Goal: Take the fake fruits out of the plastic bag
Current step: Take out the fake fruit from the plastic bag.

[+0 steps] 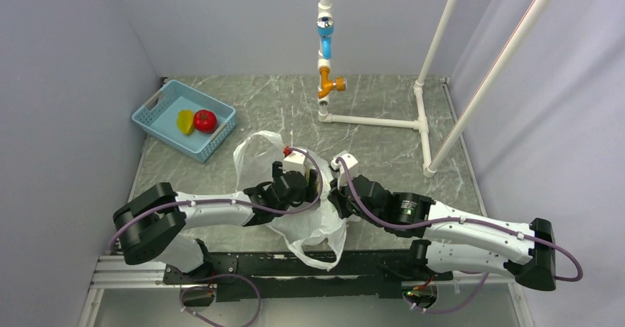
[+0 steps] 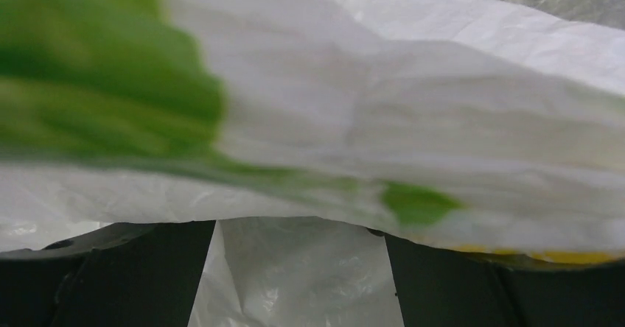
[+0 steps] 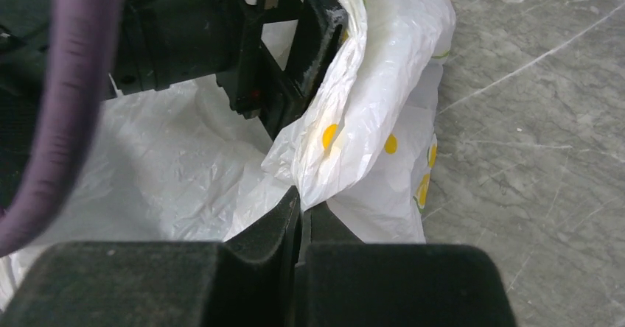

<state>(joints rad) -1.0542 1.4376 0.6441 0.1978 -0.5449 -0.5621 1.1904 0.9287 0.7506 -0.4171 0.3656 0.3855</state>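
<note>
The white plastic bag (image 1: 309, 227) lies crumpled between both arms at the near table edge, with one loop handle (image 1: 254, 150) standing up. My left gripper (image 1: 313, 187) is open. Its two dark fingers (image 2: 110, 283) are spread, and bag film (image 2: 442, 106) with blurred green and yellow marks is draped over them. My right gripper (image 3: 302, 213) is shut on a fold of the bag (image 3: 383, 69), close beside the left gripper's finger (image 3: 317, 32). A red round fruit (image 1: 205, 121) and a yellow oblong fruit (image 1: 185, 121) lie in the blue basket (image 1: 158, 106). The purple bunch and the green fruit are hidden.
The blue lattice basket stands at the far left of the marbled table. A white pipe frame with a blue and orange tap (image 1: 325, 47) stands at the back, and its legs run along the right side. Grey walls enclose the table.
</note>
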